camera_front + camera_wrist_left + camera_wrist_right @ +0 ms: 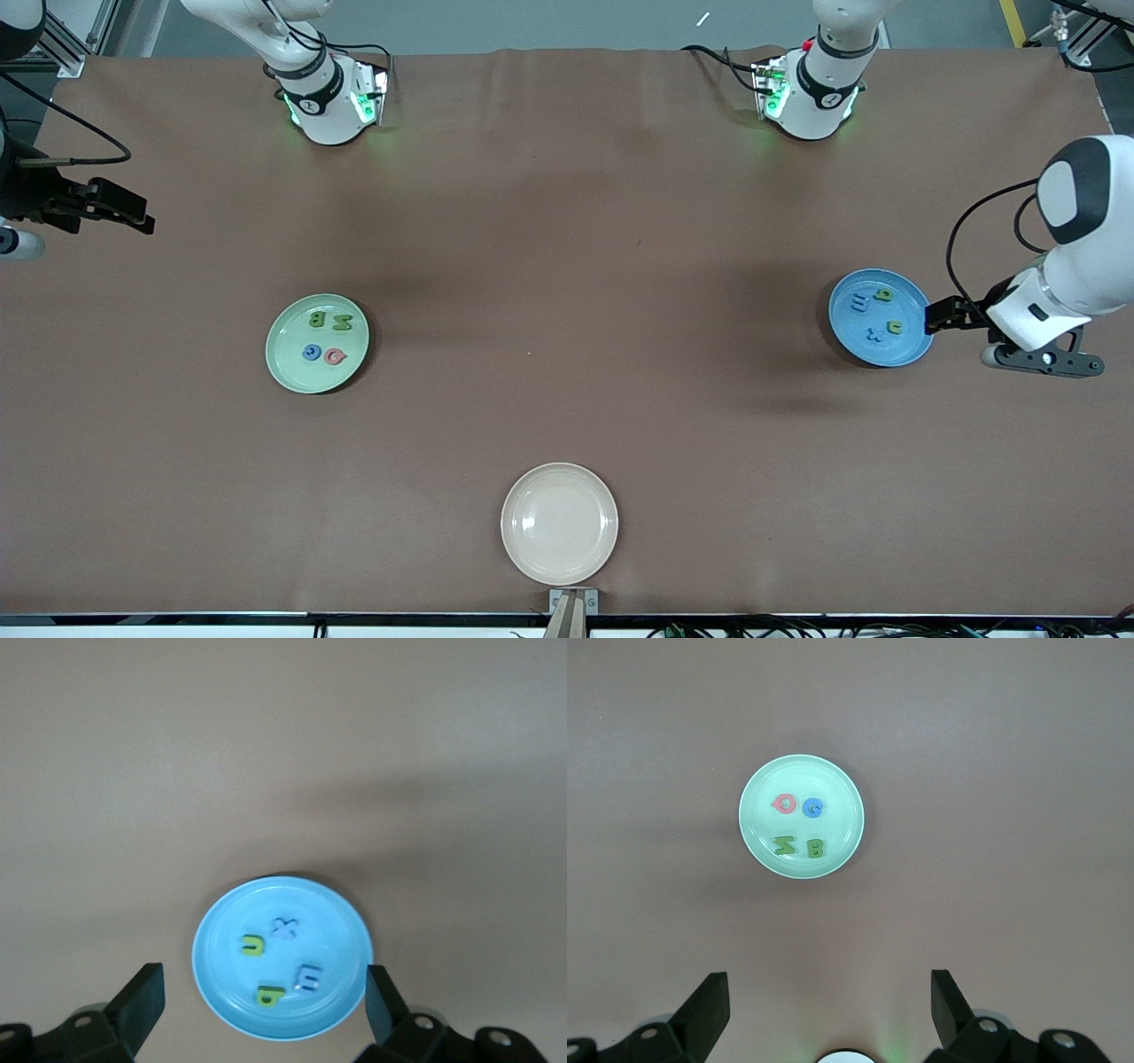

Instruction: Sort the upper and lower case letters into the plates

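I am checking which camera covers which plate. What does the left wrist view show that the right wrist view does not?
Only the left wrist view shows the blue plate, holding the blue x, blue m and two green lowercase letters, between the open left gripper.

Only the right wrist view shows the pale green plate, holding pink Q, blue G, green N and green B, with the open right gripper.

Both show the brown table.
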Controlling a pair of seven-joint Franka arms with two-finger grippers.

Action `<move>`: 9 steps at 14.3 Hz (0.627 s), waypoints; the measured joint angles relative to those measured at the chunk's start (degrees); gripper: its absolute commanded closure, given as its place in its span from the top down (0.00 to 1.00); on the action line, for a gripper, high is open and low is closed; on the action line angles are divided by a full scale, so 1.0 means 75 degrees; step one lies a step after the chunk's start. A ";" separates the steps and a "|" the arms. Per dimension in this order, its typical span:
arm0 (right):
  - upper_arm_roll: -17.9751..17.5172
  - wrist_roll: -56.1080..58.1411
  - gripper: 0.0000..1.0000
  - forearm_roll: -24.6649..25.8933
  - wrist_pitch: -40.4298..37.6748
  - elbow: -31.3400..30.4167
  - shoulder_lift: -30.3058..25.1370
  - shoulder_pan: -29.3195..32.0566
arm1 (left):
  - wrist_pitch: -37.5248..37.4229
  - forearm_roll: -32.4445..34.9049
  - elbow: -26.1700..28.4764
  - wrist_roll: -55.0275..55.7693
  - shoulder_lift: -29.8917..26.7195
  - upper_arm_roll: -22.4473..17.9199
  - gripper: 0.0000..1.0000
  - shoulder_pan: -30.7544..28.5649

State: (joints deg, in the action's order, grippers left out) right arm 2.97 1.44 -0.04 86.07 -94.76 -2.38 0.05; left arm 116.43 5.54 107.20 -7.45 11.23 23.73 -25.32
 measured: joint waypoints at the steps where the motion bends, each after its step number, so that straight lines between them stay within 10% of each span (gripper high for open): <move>1: 0.0001 0.0000 1.00 0.0000 0.0000 -0.0035 -0.0036 0.0000 | 0.0000 -0.0197 -0.0011 0.0000 -0.0149 -0.0641 1.00 0.0661; 5: 0.0001 0.0000 1.00 -0.0005 0.0031 -0.0175 -0.0170 0.0000 | -0.0169 -0.0475 -0.0012 -0.0005 -0.0768 -0.2670 1.00 0.2701; 9: 0.0002 0.0000 1.00 -0.0005 0.0090 -0.0256 -0.0299 0.0000 | -0.0406 -0.0481 0.0002 -0.0005 -0.1265 -0.3539 1.00 0.3536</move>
State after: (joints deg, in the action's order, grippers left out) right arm 2.98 1.44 -0.08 86.74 -96.68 -4.62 0.06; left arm 113.39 1.93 107.22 -7.50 1.74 -2.81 1.20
